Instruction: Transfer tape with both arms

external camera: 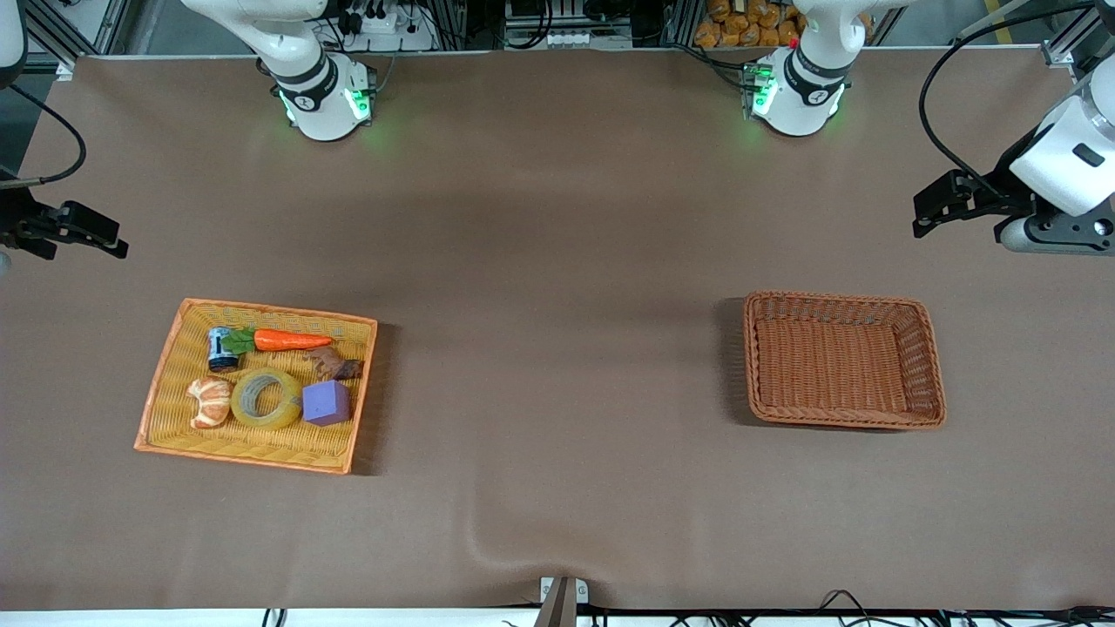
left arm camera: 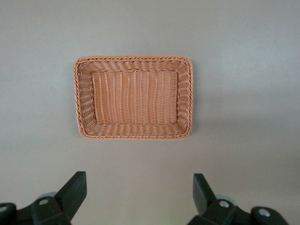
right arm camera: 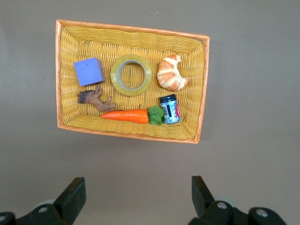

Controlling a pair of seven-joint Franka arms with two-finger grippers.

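Tape (external camera: pixel 266 398), a yellowish translucent ring with a pale core, lies flat in the yellow woven tray (external camera: pixel 165 374), well apart from both grippers. The right gripper (right arm camera: pixel 136 199) hangs over bare worktop (external camera: pixel 557 348) at the right arm's end, its black fingers (right arm camera: pixel 72 197) spread wide and holding nothing. The left gripper (left arm camera: pixel 138 197) hangs over the worktop at the left arm's end, its fingers (left arm camera: pixel 75 190) likewise spread and empty.

In the tray the tape sits between a glazed croissant (external camera: pixel 210 402) and a matte purple cube (external camera: pixel 326 402). A smooth orange carrot (external camera: pixel 292 340), a small dark can (external camera: pixel 222 348) and a brown figure (external camera: pixel 335 364) lie farther from the front camera. A brown wicker basket (external camera: pixel 928 366) with a ribbed weave stands toward the left arm's end.
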